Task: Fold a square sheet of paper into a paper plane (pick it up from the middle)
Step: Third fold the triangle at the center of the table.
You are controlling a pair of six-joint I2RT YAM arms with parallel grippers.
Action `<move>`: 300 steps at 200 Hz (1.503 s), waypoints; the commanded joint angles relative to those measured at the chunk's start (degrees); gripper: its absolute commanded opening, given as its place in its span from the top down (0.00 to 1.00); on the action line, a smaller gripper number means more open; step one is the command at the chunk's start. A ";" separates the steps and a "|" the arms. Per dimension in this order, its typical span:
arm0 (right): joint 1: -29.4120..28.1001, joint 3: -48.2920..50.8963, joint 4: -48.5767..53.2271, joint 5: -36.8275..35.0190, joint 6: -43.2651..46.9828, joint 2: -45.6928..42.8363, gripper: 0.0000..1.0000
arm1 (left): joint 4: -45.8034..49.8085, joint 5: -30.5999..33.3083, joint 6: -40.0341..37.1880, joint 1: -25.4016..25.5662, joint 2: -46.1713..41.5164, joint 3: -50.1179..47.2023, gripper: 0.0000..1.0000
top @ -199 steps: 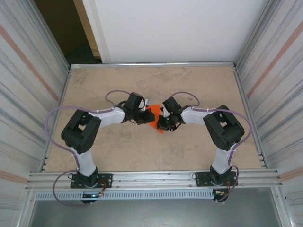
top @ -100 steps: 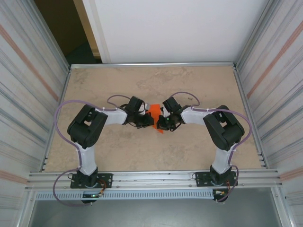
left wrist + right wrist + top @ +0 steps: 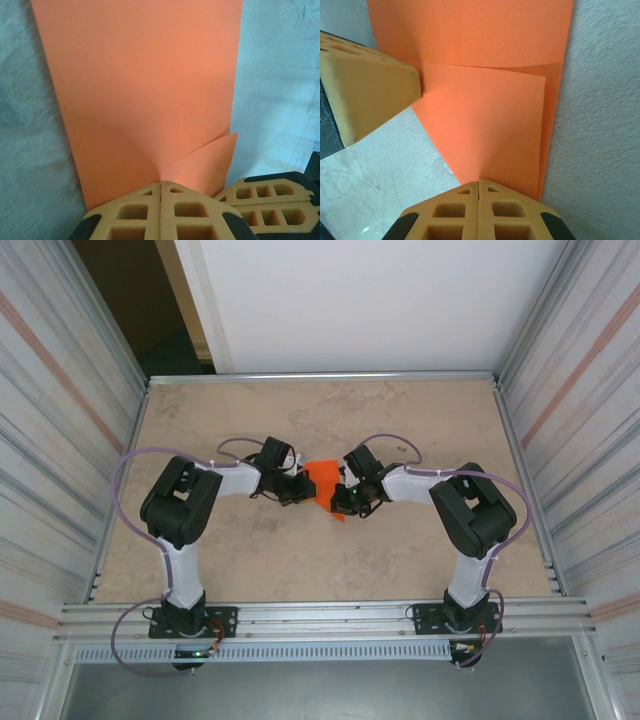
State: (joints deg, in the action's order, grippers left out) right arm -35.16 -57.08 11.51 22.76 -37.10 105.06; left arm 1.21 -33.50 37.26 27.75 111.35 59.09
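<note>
Left tool [image 3: 161, 186], clamped on the square sheet of paper [image 3: 145, 90], has drawn leftward in the top view. Right tool [image 3: 479, 184] pinches the folded flap. Judged an early fold.

I count one thin, bright orange sheet of paper [image 3: 322, 478], partly folded. My grippers number two, the left gripper [image 3: 298, 490] and the right gripper [image 3: 345, 502], each with two yellow latticed fingers [image 3: 130, 215]. One beige marbled table [image 3: 400, 420] carries everything.
</note>
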 commanded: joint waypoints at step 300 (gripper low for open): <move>1.98 9.49 -3.65 -4.61 -3.01 -19.43 0.84 | 5.92 6.27 7.94 -2.29 -11.89 3.30 0.79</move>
State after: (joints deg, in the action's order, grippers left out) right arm -32.60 -43.22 5.04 22.00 -38.54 84.49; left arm 10.35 -30.59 40.93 27.03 106.26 65.52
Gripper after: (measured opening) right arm 0.150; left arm 0.192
